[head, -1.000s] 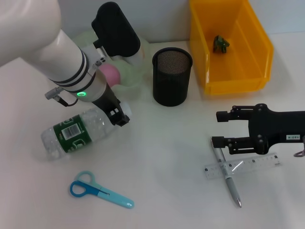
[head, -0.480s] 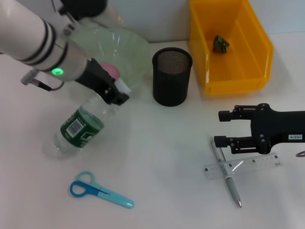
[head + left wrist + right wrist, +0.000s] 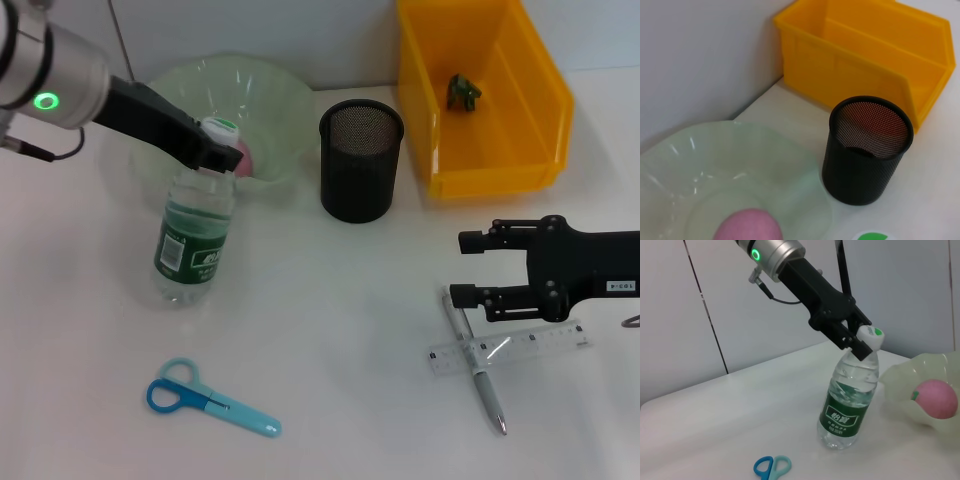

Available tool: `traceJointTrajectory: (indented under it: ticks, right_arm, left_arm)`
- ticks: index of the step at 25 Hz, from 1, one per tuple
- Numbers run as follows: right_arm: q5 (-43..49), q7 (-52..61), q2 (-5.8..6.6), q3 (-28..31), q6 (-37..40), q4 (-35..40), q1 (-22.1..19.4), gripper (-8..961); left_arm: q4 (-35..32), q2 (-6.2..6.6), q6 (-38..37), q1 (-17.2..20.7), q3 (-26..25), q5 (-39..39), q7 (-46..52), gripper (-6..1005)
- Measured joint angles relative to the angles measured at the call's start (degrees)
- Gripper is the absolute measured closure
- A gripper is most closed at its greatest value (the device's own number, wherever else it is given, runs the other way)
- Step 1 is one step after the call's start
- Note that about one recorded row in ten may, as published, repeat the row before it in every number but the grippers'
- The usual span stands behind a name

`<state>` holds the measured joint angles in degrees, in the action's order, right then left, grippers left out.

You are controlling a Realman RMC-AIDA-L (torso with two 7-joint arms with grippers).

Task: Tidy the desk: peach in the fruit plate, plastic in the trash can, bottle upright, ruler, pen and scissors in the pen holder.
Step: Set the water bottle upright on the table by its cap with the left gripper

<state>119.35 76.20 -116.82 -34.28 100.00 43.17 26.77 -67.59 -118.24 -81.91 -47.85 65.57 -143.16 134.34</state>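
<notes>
The clear water bottle (image 3: pixel 190 243) with a green label stands nearly upright on its base, left of the pen holder (image 3: pixel 361 160). My left gripper (image 3: pixel 212 154) is shut on its neck just under the white cap; the right wrist view shows the same hold on the bottle (image 3: pixel 847 402). The pink peach (image 3: pixel 240 156) lies in the pale green fruit plate (image 3: pixel 255 82). A green plastic scrap (image 3: pixel 463 92) sits in the yellow trash can (image 3: pixel 540 110). My right gripper (image 3: pixel 468 269) is open above the pen (image 3: pixel 480 375) and ruler (image 3: pixel 525 345). Blue scissors (image 3: pixel 210 398) lie near the front.
The black mesh pen holder (image 3: pixel 867 150) stands between the plate (image 3: pixel 790 165) and the yellow bin (image 3: pixel 865 55), close to the back wall. The pen lies crossed under the clear ruler at the right. Bare table lies between the bottle and the right gripper.
The left gripper has swung up and left, raising the bottle from lying on its side to standing. The right arm has not moved.
</notes>
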Motion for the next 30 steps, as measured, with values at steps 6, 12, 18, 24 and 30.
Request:
traceJointTrajectory:
  ticks: [6,12,18,24,30]
  right_arm:
    - [0.04,0.0,0.04,0.0,0.03,-0.02,0.14,214]
    - [0.07,0.02,0.02,0.0,0.1,-0.02,0.17,214]
    - [0.07,0.09,0.02,0.0,0.18,-0.02,-0.08,214]
    - [0.06,0.09,0.02,0.0,0.2,-0.02,-0.12,214]
    - [0.01,0.09,-0.02,0.0,0.21,-0.02,-0.14,214]
  left_arm:
    - [-0.46,0.05,-3.1,0.12,-4.62,0.35,-0.49,550]
    - [-2.44,0.11,-4.56,1.16,-6.0,1.31,-0.57,549]
    - [-2.84,0.7,-5.16,2.16,-6.04,1.01,-0.44,547]
    - [-3.41,0.91,-5.27,3.01,-6.6,0.98,-0.52,546]
    - [-4.86,0.94,-4.5,4.33,-6.95,0.14,-0.63,545]
